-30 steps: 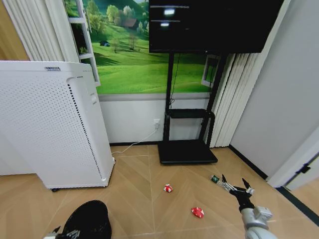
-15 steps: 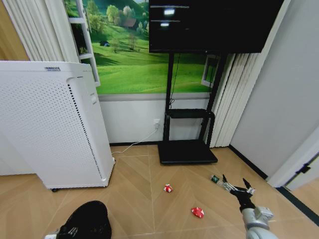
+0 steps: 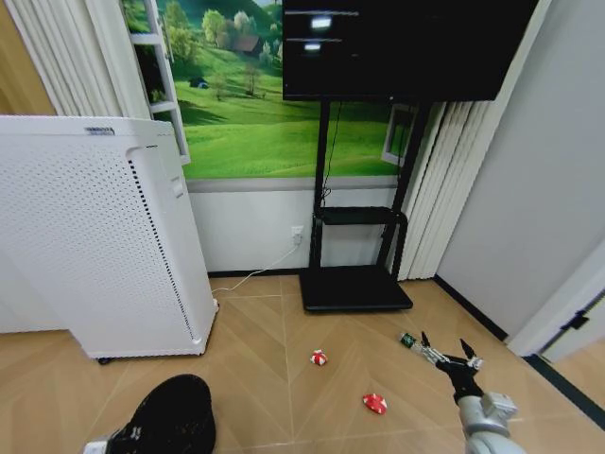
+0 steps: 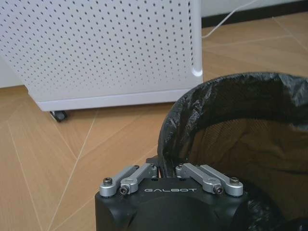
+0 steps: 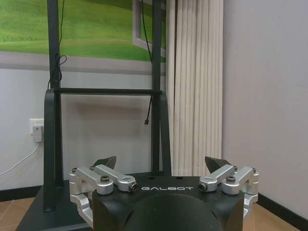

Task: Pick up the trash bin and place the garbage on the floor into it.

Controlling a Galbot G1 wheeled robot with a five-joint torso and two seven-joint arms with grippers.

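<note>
The left gripper (image 4: 166, 169) is clamped on the rim of the bin (image 3: 172, 416), which sits low in front of the white appliance (image 3: 95, 236). Nothing looks binned yet: two red-and-white pieces (image 3: 319, 357) (image 3: 374, 403) and a green bottle (image 3: 408, 340) lie on the herringbone wood floor (image 3: 265, 378), right of the bin. The right gripper (image 3: 444, 355) hangs spread apart, near the bottle. A TV stand (image 3: 357, 255) backs against the mural wall.

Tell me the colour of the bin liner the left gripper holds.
Black: the trash bin wears a crinkled black liner, clearest in the left wrist view.
</note>
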